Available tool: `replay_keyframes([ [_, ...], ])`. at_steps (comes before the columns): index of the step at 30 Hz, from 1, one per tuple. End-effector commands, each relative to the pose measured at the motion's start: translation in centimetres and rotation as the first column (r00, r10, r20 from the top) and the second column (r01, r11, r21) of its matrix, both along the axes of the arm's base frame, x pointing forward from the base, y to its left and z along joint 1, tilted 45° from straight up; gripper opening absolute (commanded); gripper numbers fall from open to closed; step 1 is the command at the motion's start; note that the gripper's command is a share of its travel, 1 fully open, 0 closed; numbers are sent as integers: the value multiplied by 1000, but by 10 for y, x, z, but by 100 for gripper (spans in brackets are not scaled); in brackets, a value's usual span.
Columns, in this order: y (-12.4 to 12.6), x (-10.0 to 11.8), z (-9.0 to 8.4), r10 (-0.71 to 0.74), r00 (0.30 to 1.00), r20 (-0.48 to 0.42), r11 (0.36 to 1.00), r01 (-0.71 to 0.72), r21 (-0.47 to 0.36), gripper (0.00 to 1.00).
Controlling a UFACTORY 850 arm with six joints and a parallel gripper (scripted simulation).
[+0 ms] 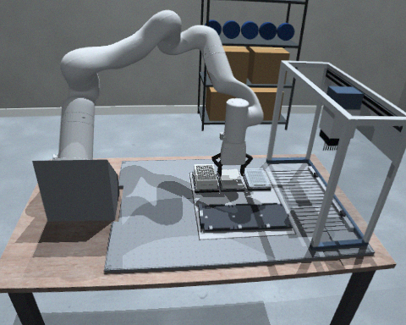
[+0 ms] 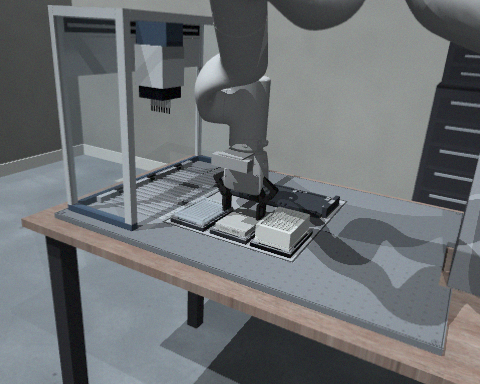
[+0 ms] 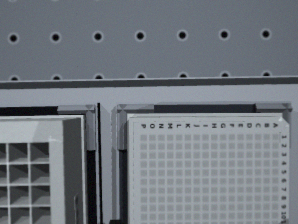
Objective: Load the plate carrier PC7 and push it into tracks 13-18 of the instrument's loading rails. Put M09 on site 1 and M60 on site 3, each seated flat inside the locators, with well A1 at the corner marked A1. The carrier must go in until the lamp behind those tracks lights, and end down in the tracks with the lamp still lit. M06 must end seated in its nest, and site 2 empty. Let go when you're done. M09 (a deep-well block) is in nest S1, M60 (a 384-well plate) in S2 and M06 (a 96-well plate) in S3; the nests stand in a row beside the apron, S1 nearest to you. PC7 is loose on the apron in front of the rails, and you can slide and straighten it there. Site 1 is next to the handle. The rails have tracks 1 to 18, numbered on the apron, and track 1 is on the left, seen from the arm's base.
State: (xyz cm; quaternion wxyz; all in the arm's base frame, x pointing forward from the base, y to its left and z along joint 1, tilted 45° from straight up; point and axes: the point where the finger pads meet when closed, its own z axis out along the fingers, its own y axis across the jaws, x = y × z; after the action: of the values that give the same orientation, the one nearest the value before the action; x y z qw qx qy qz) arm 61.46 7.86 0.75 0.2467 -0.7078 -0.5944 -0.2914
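Three plates sit in a row of nests. The deep-well block M09 (image 1: pixel 205 176) is in S1, the 384-well plate M60 (image 1: pixel 233 183) in the middle nest, and the 96-well plate M06 (image 1: pixel 257 178) nearest the rails. My gripper (image 1: pixel 231 169) is open and low over M60, one finger on each side of it, holding nothing. In the exterior view the gripper (image 2: pixel 243 205) stands over M60 (image 2: pixel 235 225), between M06 (image 2: pixel 199 212) and M09 (image 2: pixel 282 229). The wrist view looks straight down on M60 (image 3: pixel 210 170) and part of M09 (image 3: pixel 35 175); my fingers are out of its frame. The dark carrier PC7 (image 1: pixel 244 217) lies empty on the apron.
The loading rails (image 1: pixel 316 199) lie under a white frame (image 1: pixel 346 127) with a pipetting head (image 1: pixel 342 114) at the right. A grey box (image 1: pixel 75 190) stands at the left by the arm's base. A shelf with boxes stands behind the table.
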Motion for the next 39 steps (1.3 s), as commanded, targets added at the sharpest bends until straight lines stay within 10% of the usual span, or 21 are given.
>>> replay_keyframes([
  [1, 1, 1, -1, -1, 1000, 2, 1000, 1, 0, 100],
  [39, 12, 3, -12, -1, 1000, 2, 1000, 1, 0, 100],
])
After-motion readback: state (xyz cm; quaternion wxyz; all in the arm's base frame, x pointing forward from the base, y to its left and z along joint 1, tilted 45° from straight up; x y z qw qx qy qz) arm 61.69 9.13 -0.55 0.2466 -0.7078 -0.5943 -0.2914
